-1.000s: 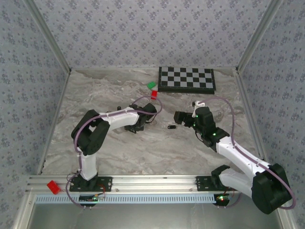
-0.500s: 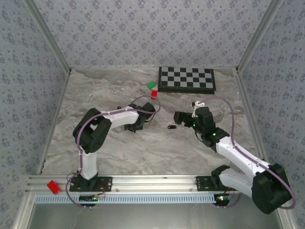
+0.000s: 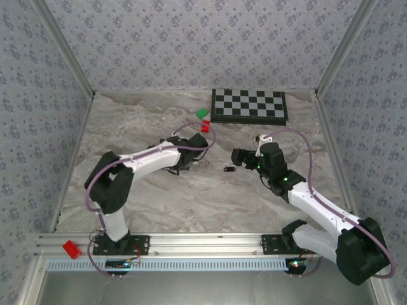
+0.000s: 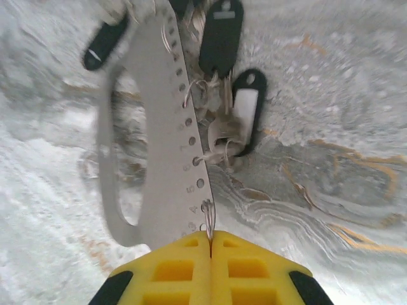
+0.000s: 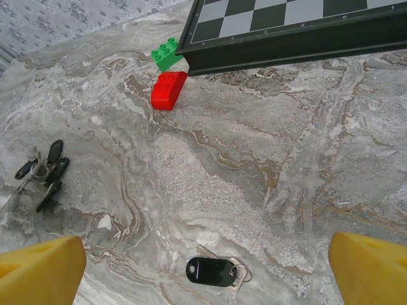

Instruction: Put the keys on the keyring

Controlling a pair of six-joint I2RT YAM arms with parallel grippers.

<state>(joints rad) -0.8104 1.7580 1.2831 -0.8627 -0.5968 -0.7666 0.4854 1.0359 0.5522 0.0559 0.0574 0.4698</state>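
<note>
My left gripper [image 4: 210,234] is shut, its yellow pads pinching the thin silvery keyring [image 4: 208,216], which shows edge-on. The ring sits against a flat grey metal strip [image 4: 166,127] with numbered holes. Beyond it lie black-headed keys [image 4: 220,38], bunched with another key [image 4: 248,108]. From above, this gripper [image 3: 189,160] is at the table's middle. My right gripper [image 5: 206,257] stands wide open well above the table, near one loose key [image 5: 215,271] with a black oval head. That key [image 3: 227,169] lies just left of the right gripper [image 3: 238,157]. The bunch of keys [image 5: 41,173] shows far left.
A red block [image 5: 168,90] and a green block [image 5: 166,53] lie by the near corner of the chessboard [image 5: 286,25] at the back. The chessboard [image 3: 249,105] stands against the rear wall. Bare marble table [image 3: 127,121] spreads to the left.
The left gripper's jaws have closed on the wire ring, and the left arm's elbow has swung lower and leftward. The right arm and the loose key have not moved.
</note>
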